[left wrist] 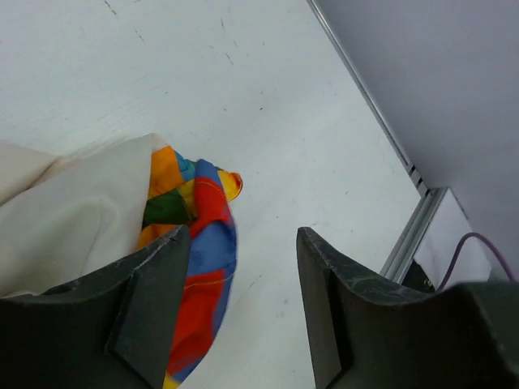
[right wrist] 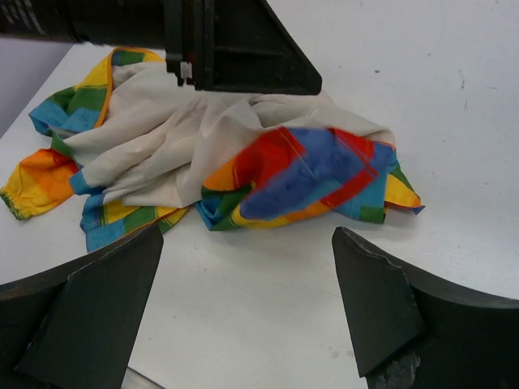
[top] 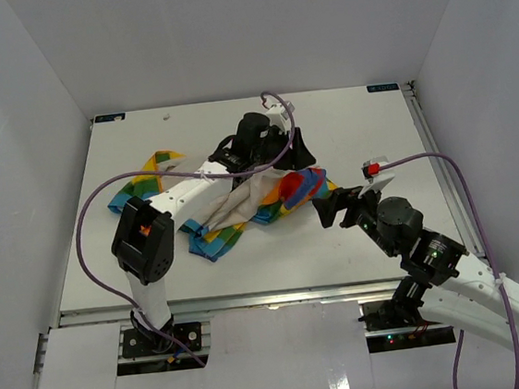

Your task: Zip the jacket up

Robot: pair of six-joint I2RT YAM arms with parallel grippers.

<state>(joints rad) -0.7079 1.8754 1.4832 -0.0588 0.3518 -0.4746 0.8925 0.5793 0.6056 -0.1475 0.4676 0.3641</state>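
Note:
The jacket [top: 289, 193] lies crumpled in the middle of the table, cream lining up, with rainbow blocks at its edges. My left gripper [top: 287, 150] hangs open just over its far right part. In the left wrist view [left wrist: 242, 312] the jaws are wide apart and empty, with a red and blue fold of the jacket [left wrist: 199, 243] beside the left finger [left wrist: 146, 300]. My right gripper [top: 332, 209] is open and empty just right of the jacket, high over the table. In the right wrist view [right wrist: 247, 312] the jacket [right wrist: 300, 170] lies a short way ahead of the fingers.
The white table [top: 346, 130] is walled in at the back and both sides. A metal rail [top: 430, 139] runs along its right edge and also shows in the left wrist view [left wrist: 413, 231]. Purple cables [top: 87, 231] loop from both arms. The left arm's dark gripper [right wrist: 235, 44] hangs over the jacket.

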